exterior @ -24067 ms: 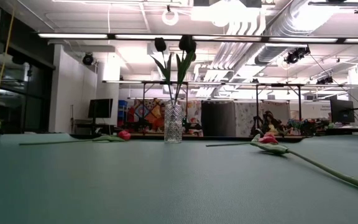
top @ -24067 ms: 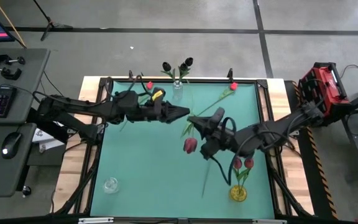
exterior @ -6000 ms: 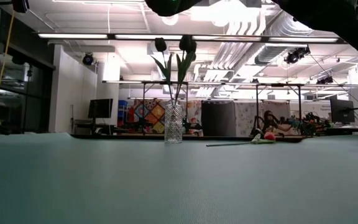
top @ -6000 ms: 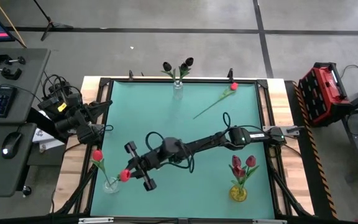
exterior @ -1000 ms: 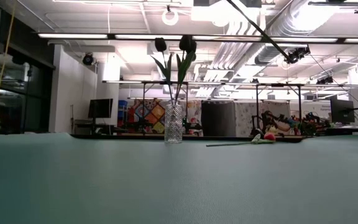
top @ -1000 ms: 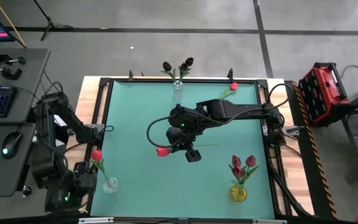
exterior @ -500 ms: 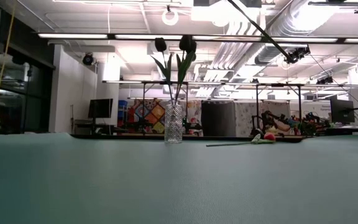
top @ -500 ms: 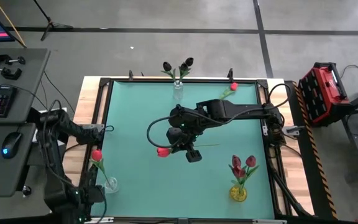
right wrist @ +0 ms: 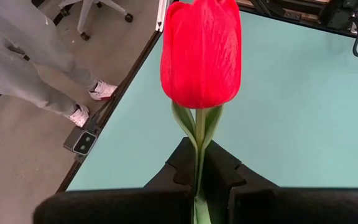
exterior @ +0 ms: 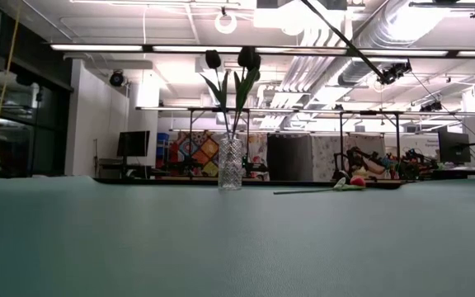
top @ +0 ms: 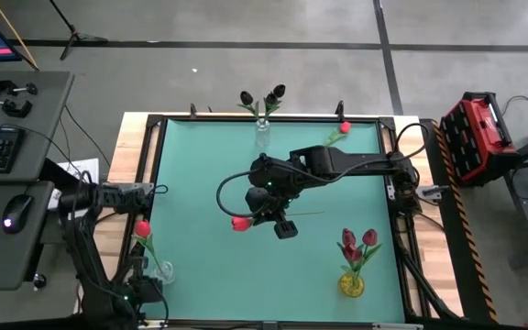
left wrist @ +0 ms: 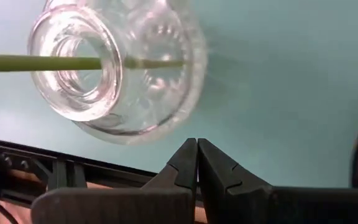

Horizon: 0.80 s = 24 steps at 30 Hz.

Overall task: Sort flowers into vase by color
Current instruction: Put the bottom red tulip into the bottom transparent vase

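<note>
My right gripper (right wrist: 198, 180) hovers over the middle of the table (top: 200, 266), shut on a red tulip (top: 239, 222) whose head (right wrist: 201, 53) stands just past the fingertips. My left gripper (left wrist: 197, 158) is shut and holds nothing. It sits at the near left corner beside a clear vase (left wrist: 120, 68) with one green stem (left wrist: 36, 62) in it, that of a red tulip (top: 142, 227). Three black tulips (top: 262, 96) stand in a clear vase (exterior: 230, 163) at the far edge. Maroon tulips (top: 357, 240) stand in a yellow vase (top: 351, 285). One more red tulip (top: 342, 128) lies on the table at the far right. My right gripper pinches the red tulip's stem (right wrist: 198, 163) between its two fingers, just below the head and its small leaves. The fingers point toward the table's left side and the stem runs along them. The tulip is lifted clear, its head out in front of the fingertips.
A person's legs in grey trousers (right wrist: 17, 62) stand on the floor beyond the table's near edge. A desk with a keyboard and mouse (top: 15, 213) is to the left, and a red case (top: 479, 124) to the right. Bare green table lies at the near middle.
My left arm has swung at the table's left edge, carrying its gripper toward the clear vase at the near left corner. My right gripper has moved down and across, and the red tulip has been lifted off the table.
</note>
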{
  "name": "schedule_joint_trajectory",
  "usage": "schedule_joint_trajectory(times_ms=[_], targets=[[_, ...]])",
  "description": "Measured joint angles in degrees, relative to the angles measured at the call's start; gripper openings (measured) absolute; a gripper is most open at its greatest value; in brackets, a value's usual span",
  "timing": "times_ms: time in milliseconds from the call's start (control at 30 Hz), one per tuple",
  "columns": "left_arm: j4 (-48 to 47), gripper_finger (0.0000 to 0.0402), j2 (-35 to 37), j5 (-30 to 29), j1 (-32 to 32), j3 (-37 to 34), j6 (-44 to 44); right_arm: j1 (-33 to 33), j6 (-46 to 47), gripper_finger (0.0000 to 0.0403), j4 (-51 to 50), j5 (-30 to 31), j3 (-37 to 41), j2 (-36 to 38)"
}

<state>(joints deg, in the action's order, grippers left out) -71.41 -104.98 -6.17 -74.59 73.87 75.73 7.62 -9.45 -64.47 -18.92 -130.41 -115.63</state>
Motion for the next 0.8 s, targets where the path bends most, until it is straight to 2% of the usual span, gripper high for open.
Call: schedule_joint_trajectory(times_ms=[167, 367, 600, 800], targets=[[-0.8, 0.0000, -1.8, -1.2, 0.1, 0.0, 2.1, 0.0, 0.0, 0.0000, 0.0, 0.0, 0.0, 0.0], [-0.8, 0.0000, -2.0, -6.0, 1.7, 0.0, 2.1, 0.0, 0.0, 0.0000, 0.0, 0.0, 0.0, 0.0], [-0.8, 0.0000, -2.0, -10.9, 5.1, 0.0, -1.1, 0.0, 0.0, 0.0000, 0.0, -1.0, 0.0, 0.0], [-0.8, 0.0000, -2.0, -17.6, 6.9, 0.0, -4.5, 0.0, 0.0, 0.0000, 0.0, -1.1, 0.0, 0.0]])
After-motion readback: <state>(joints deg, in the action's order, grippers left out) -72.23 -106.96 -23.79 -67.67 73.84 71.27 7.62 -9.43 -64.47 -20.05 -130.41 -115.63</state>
